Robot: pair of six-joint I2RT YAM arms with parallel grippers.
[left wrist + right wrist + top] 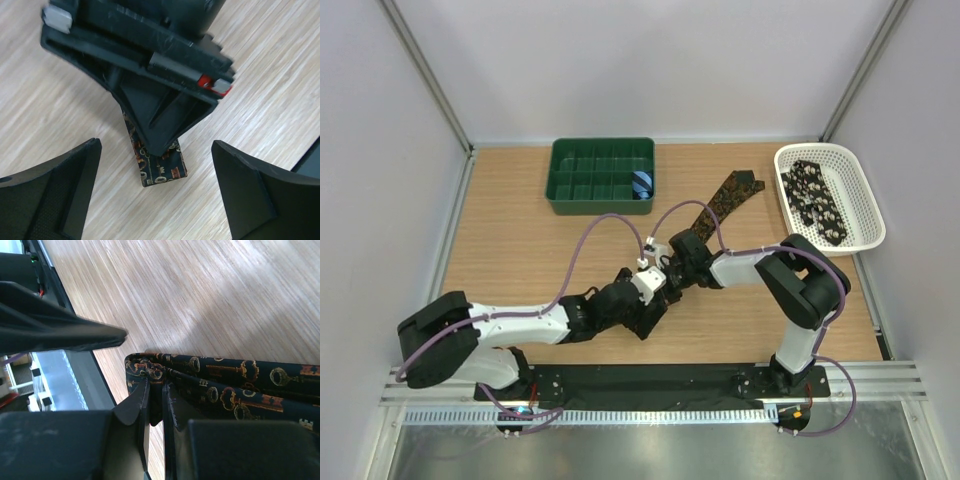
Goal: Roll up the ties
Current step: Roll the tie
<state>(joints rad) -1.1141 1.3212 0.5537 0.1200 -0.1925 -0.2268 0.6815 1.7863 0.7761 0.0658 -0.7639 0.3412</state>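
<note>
Evidently the right gripper [156, 390] pinches the tie [225, 385] at its folded end to seed the roll, while the left gripper [156, 192] hovers spread wide, probably to assist.

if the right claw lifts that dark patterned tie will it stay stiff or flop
Probably floppy: the tie creases and bunches where the right claw pinches it. Likely light, being thin cloth lying flat on the table. Its free length would likely trail.

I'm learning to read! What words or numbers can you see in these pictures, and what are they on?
No text can be read in any view.
The brown tie has only a pattern of keys, no letters.
The green tray and the white basket show no label.
</note>
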